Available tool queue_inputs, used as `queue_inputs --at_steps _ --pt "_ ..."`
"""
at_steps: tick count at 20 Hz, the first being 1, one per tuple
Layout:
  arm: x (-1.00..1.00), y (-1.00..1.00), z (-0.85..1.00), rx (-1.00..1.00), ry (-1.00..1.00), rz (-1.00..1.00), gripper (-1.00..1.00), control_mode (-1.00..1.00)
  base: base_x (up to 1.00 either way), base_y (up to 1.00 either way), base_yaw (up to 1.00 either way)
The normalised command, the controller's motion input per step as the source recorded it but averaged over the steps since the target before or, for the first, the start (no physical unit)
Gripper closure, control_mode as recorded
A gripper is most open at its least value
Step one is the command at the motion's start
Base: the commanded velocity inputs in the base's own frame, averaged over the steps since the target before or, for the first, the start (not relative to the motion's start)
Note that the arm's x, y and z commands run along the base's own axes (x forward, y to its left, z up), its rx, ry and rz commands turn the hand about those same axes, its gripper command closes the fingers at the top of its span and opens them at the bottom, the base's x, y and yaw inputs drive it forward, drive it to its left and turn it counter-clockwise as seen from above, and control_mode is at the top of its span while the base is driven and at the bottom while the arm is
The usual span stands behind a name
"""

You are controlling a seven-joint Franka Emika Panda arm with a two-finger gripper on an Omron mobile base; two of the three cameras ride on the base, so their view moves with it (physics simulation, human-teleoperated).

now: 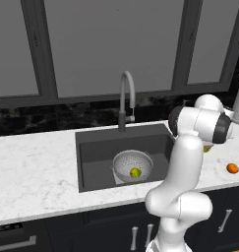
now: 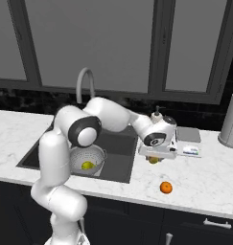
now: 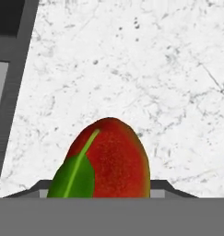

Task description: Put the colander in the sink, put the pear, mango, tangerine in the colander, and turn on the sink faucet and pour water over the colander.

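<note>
White marble counter (image 2: 204,177) right of sink (image 2: 119,158), jaws half-closed, clamped on the mango (image 3: 108,159)

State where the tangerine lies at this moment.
In the right base view the tangerine sits alone on the white marble counter, right of the sink and nearer the front edge than the gripper.

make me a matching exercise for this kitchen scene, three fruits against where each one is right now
Things:
1. small yellow-green pear
2. red-green oval mango
3. round bright orange tangerine

Places:
A. loose on the white marble counter, right of the sink
B. inside the silver-grey metal colander in the dark grey sink
C. between the fingers of the gripper

Pairs: 1-B, 2-C, 3-A
</note>
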Motion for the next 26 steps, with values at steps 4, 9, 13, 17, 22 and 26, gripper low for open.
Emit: queue_inputs --at_steps 4,9,13,17,22,26 --pt "-0.07 1.0 0.17 0.0 0.0 0.17 1.0 -1.0 0.0 0.0 0.0" --pt "0.0 1.0 0.01 0.03 0.0 0.18 1.0 -1.0 0.0 0.0 0.0" --pt "0.0 1.0 0.0 0.07 0.0 0.19 1.0 -1.0 0.0 0.0 0.0" --pt "0.0 0.97 0.0 0.14 0.0 0.18 1.0 -1.0 0.0 0.0 0.0" --pt "0.0 0.99 0.0 0.12 0.0 0.17 1.0 -1.0 0.0 0.0 0.0" --pt "0.08 0.84 -0.21 0.09 0.0 0.13 1.0 -1.0 0.0 0.0 0.0"
